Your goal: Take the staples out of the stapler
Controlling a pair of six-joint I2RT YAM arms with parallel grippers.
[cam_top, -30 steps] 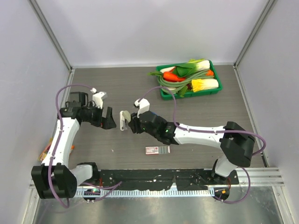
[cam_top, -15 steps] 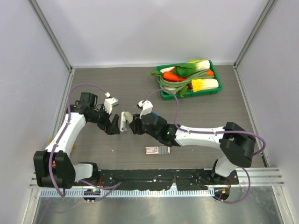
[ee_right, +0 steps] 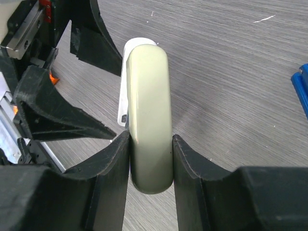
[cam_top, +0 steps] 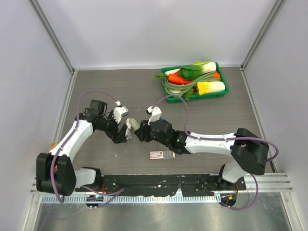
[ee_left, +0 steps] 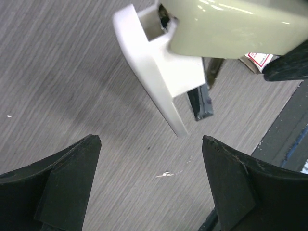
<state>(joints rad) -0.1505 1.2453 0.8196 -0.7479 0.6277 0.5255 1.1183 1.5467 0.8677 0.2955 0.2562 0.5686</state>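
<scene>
The stapler (ee_right: 149, 115) looks pale olive-green with a white under part (ee_left: 159, 72), not blue. My right gripper (ee_right: 150, 139) is shut on its body and holds it above the table; it also shows in the top view (cam_top: 130, 128). A dark narrow part (ee_left: 202, 101) hangs below it. My left gripper (ee_left: 149, 144) is open and empty, its fingertips just short of the stapler's white end. In the top view the left gripper (cam_top: 121, 134) faces the right gripper (cam_top: 138, 133). A tiny silvery sliver (ee_left: 166, 174), perhaps a staple, lies on the table between the left fingers.
A flat red-and-white box (cam_top: 161, 154) lies near the front rail. A green tray (cam_top: 222, 92) of vegetables stands at the back right. A blue edge (ee_right: 302, 91) shows at the right of the right wrist view. White walls close in the table.
My left gripper has swung right and forward until it is just short of the stapler's end. The right gripper with the stapler has shifted slightly right.
</scene>
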